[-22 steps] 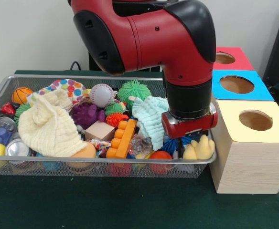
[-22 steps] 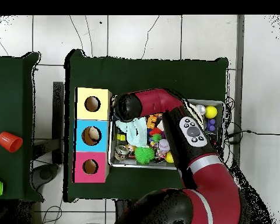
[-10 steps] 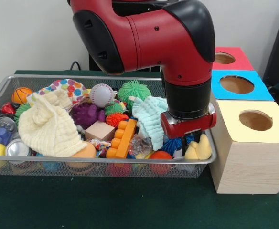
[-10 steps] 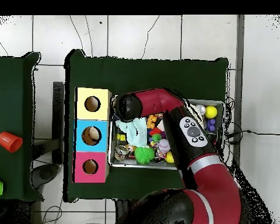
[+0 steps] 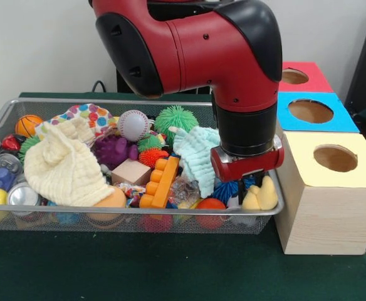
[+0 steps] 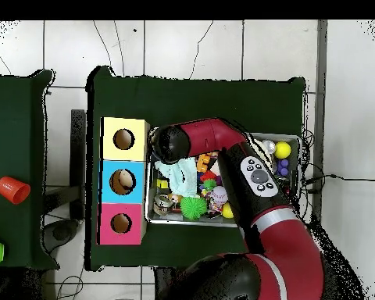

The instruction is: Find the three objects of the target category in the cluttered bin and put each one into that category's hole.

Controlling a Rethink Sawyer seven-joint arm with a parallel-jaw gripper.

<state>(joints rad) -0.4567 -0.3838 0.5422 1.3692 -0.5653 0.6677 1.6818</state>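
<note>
— Front view: arm's gripper (image 5: 242,188) down in wire bin (image 5: 139,212), right end, just beside yellow toy (image 5: 261,195) and yellow box (image 5: 329,188).
— Fingers?
— Hidden among clutter; cannot tell.

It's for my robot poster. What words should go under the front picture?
Red robot arm reaches down into a wire bin full of toys and cloths, beside the yellow, blue and red boxes with holes.

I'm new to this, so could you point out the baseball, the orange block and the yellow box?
baseball (image 5: 133,125), front view, middle of the ball
orange block (image 5: 160,182), front view, its studded top
yellow box (image 5: 308,191), front view, wooden front wall
</note>
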